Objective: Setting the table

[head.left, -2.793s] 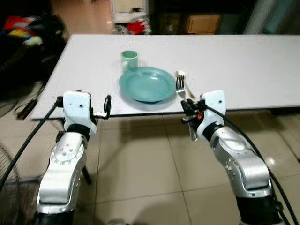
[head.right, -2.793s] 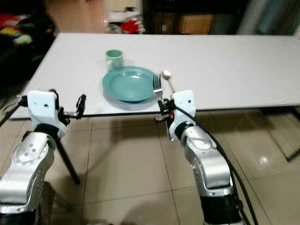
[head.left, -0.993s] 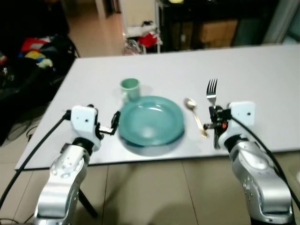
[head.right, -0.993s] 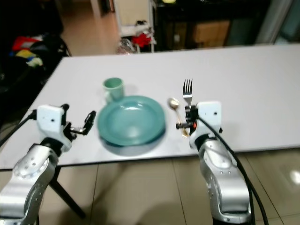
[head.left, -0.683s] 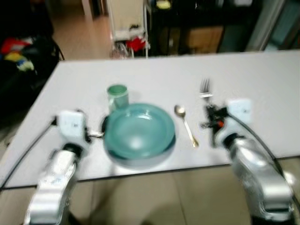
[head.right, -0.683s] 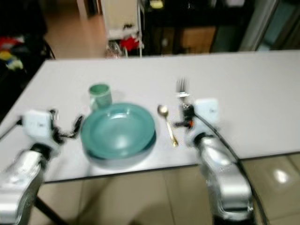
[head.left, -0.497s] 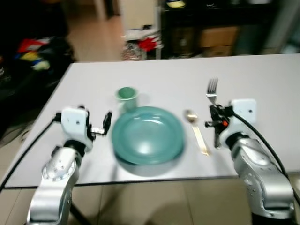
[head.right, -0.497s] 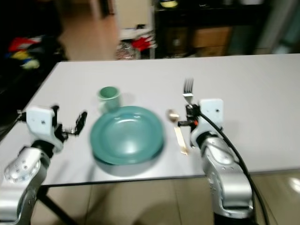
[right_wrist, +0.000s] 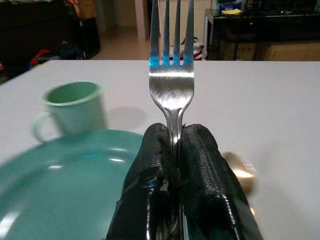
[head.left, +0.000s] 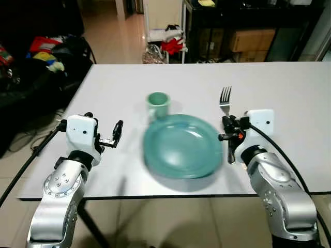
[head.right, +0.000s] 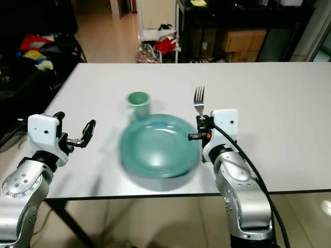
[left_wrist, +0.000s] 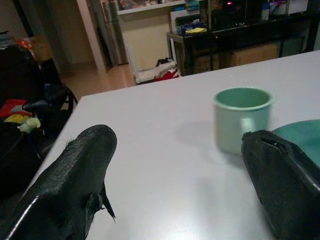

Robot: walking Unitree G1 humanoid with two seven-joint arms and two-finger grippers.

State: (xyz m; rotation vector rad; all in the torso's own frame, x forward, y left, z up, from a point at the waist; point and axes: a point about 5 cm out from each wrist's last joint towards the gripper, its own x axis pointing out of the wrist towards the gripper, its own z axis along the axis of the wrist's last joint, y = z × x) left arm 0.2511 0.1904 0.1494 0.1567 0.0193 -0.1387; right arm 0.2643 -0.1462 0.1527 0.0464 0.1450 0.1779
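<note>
The fork (head.left: 225, 96) is held clamped by its handle between the fingers of the right gripper (right_wrist: 172, 165), tines forward, just beside the green plate (head.left: 182, 146), apparently so it can be laid alongside. The plate and green mug (head.left: 158, 105) are set near the table's (head.left: 289, 88) near edge. The left gripper (head.left: 115, 135) is held with fingers apart, empty, above the near left corner.

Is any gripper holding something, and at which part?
The right gripper pinches the fork by its handle just below the head; the left gripper is open, holding nothing.
</note>
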